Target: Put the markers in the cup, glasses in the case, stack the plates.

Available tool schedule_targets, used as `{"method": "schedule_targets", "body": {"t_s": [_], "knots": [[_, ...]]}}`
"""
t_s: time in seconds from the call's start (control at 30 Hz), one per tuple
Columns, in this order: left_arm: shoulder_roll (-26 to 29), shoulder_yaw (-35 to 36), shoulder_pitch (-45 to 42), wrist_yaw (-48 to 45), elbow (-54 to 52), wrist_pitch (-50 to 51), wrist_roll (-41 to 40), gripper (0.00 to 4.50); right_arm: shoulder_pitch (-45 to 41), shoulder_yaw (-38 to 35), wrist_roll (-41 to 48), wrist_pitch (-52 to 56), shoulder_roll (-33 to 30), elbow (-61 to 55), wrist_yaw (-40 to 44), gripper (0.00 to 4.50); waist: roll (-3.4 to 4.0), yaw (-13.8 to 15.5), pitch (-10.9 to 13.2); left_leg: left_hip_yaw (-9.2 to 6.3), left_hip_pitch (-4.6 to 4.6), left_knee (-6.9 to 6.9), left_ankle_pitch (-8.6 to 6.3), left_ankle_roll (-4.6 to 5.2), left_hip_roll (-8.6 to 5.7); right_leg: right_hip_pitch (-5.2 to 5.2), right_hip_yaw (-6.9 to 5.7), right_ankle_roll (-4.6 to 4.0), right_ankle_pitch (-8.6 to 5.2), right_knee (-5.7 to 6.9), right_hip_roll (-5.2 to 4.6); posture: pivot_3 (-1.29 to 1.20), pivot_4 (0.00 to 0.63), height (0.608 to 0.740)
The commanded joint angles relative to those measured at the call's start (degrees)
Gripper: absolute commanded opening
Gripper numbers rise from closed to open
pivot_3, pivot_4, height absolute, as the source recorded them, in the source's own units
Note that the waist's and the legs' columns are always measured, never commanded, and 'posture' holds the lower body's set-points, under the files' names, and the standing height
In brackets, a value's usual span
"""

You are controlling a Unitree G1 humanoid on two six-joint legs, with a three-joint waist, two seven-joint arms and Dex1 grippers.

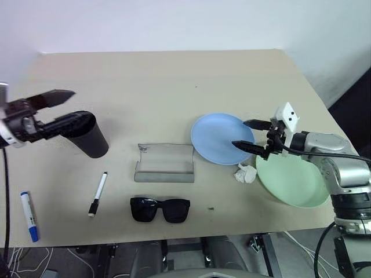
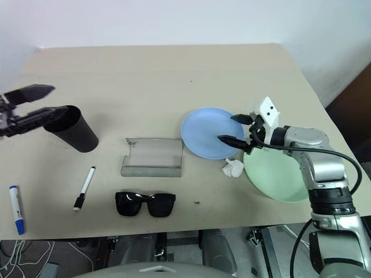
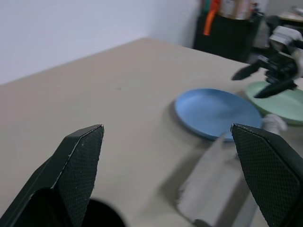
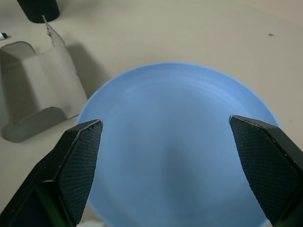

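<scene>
Sunglasses (image 1: 160, 209) nearest on beige table (image 1: 162, 75), white wall behind, left pincer (image 1: 64, 107) and right pincer (image 1: 250, 135) both spread empty

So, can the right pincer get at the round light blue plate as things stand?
Probably yes: the right pincer hangs open over the round light blue plate, whose top is bare; a crumpled white tissue lies by its rim.

The left gripper (image 1: 65, 104) hangs level over the desk's (image 1: 174, 75) left edge, fingers spread wide, while the right gripper (image 1: 250, 134), also agape, hovers over the blue plate.
</scene>
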Motion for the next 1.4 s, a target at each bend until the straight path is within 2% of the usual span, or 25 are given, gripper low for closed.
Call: {"method": "schedule_targets", "body": {"t_s": [0.03,0.37,0.47,0.7,0.87,1.13,1.4], "knots": [[-0.26,-3.77,-1.84,-0.28,-4.8,-1.32,0.51,4.49,1.11,-4.44,2.97,2.83,-2.17,-5.19,-1.39,4.5,0.0,0.0,0.0,0.01,0.01,0.01,0.0,0.0,-0.01,0.0,0.02,0.0,0.0,0.0,0.0,0.0,0.15,0.735],[-7.59,-13.58,-3.27,3.88,-11.88,-2.47,1.98,4.49,8.02,-10.25,6.55,7.01,-5.16,-11.53,-4.1,4.5,-0.01,0.0,-0.01,-0.03,0.02,0.05,0.01,0.01,-0.06,0.04,0.07,0.01,0.0,0.01,0.12,0.0,0.15,0.735],[-8.45,-16.05,-2.15,4.11,-12.78,-4.81,5.2,4.49,9.74,-11.35,7.15,7.55,-5.68,-12.83,-4.74,4.5,-0.01,0.0,-0.01,-0.04,0.01,0.09,0.01,0.01,-0.07,0.04,0.08,0.07,0.04,0.01,0.14,0.0,0.15,0.735],[-14.73,-23.01,0.23,4.88,-12.95,-12.98,12.43,4.49,13.36,-14.39,8.58,8.82,-6.89,-15.35,-5.78,4.5,-0.01,0.1,-0.01,-0.06,0.01,0.25,0.01,0.02,-0.08,0.14,0.1,0.12,0.06,0.0,0.14,0.0,0.15,0.735],[-18.24,-28.2,1.11,2.96,-8.19,-20.82,18.67,4.49,17.04,-17.45,9.68,10.29,-7.99,-17.84,-6.83,4.5,-0.02,0.12,-0.02,-0.09,0.02,0.38,0.0,0.02,-0.07,0.23,0.11,0.12,0.06,0.0,0.14,0.0,0.15,0.735],[-22.13,-31.09,-1.28,-2.53,3.39,-27.75,21.69,4.49,23.15,-23.54,11.56,13.13,-10.8,-20.41,-6.3,4.5,-0.02,0.12,-0.03,-0.09,0.01,0.58,0.02,0.12,-0.02,0.31,0.15,-0.01,0.08,0.0,0.11,0.0,0.15,0.735],[-21.22,-30.76,-0.15,-7.34,6.6,-31.35,22.28,4.49,27.6,-27.77,11.9,15.15,-14.29,-18.67,-4.6,4.5,-0.02,-0.01,-0.03,-0.09,0.02,0.6,0.01,0.15,0.01,0.33,0.16,-0.02,0.08,-0.01,0.08,0.0,0.15,0.735]]}}
